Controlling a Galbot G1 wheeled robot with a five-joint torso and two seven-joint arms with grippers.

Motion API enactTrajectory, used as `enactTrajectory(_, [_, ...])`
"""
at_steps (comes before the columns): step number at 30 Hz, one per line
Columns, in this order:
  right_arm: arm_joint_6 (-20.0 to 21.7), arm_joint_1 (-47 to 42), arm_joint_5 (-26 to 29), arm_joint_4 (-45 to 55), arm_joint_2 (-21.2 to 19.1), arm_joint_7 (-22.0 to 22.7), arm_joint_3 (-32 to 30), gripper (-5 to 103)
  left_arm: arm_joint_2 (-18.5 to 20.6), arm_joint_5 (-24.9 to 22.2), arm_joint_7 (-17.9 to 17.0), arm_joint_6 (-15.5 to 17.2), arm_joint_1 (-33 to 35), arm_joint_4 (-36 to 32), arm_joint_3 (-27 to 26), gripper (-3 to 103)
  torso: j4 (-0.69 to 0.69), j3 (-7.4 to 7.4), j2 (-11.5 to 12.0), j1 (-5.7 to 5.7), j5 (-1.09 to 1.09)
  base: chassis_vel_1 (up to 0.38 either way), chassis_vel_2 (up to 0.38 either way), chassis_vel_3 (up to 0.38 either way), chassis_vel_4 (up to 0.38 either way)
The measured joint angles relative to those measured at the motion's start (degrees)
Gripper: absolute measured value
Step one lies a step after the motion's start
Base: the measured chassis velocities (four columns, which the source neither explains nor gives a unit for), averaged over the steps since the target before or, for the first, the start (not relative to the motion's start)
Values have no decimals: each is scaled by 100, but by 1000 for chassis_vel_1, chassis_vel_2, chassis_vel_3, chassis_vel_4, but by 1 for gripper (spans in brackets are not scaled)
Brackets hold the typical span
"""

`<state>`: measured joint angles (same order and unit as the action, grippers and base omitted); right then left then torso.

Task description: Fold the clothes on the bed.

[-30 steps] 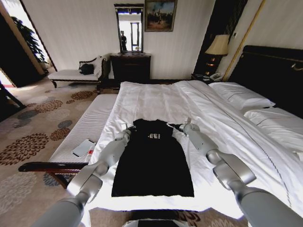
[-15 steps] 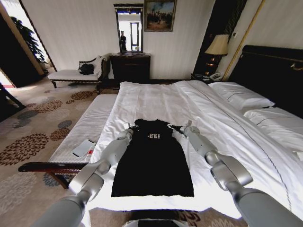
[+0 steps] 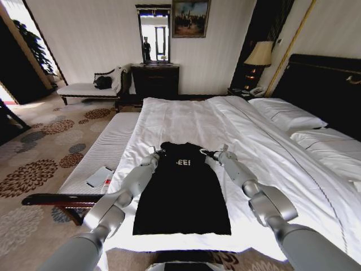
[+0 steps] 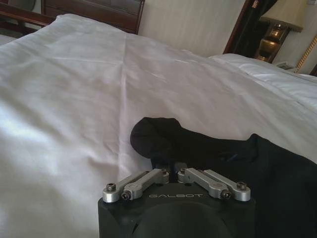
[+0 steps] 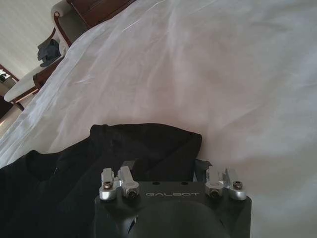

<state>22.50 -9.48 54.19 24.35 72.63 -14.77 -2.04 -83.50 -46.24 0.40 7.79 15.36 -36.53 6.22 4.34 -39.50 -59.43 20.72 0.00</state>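
The T-shirt lies flat on the bed. The left end effector and right end effector are at its two shoulders. The bench stands left of the bed.

"EE!" on black T-shirt, "GALBOT" on left gripper, right gripper

Black T-shirt lies flat on the bed, an end effector at each shoulder.

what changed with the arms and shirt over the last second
The right gripper slid slightly inward and nearer along the T-shirt's shoulder; the left gripper moved slightly inward at the other shoulder. The T-shirt stayed flat on the bed, sleeves tucked in.
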Motion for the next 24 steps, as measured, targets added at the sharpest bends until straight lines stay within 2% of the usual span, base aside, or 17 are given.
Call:
enactTrajectory(4, [-16,15,-9,-6,10,-23,3,44,-3,0,0,-4,5,5,-15,3,-1,0,0,0,0,0,0,0,0])
enactTrajectory(6, [-19,16,-10,-6,13,-25,3,44,-4,0,0,-5,5,6,-17,3,-1,0,0,0,0,0,0,0,0])
enactTrajectory(9, [-32,15,-18,-6,30,-35,4,27,-10,-2,0,-10,-3,34,-30,3,-1,0,0,0,0,0,0,0,0])
enactTrajectory(12, [-37,11,-27,-6,37,-39,3,22,-16,-3,0,-15,-11,55,-36,3,-1,0,0,0,0,0,0,0,0])
enactTrajectory(13, [-42,-2,-39,-7,39,-48,3,12,-23,-4,0,-20,-19,81,-44,3,-1,0,0,0,0,0,0,0,0])
enactTrajectory(14, [-45,-7,-41,-7,39,-52,3,12,-26,-4,0,-22,-21,91,-49,3,-1,0,0,0,0,0,0,0,0])
enactTrajectory(15, [-46,-11,-42,-7,39,-54,2,6,-27,-4,0,-23,-23,99,-51,3,-1,0,0,0,0,0,0,0,0])
enactTrajectory(18, [-48,-24,-48,-4,38,-58,1,1,-29,-5,0,-28,-34,125,-57,3,-1,0,0,0,0,0,0,0,0])
enactTrajectory(24, [-50,-35,-53,24,28,-59,8,1,-34,-10,0,-35,-52,152,-83,3,-1,0,0,0,0,0,0,0,0])
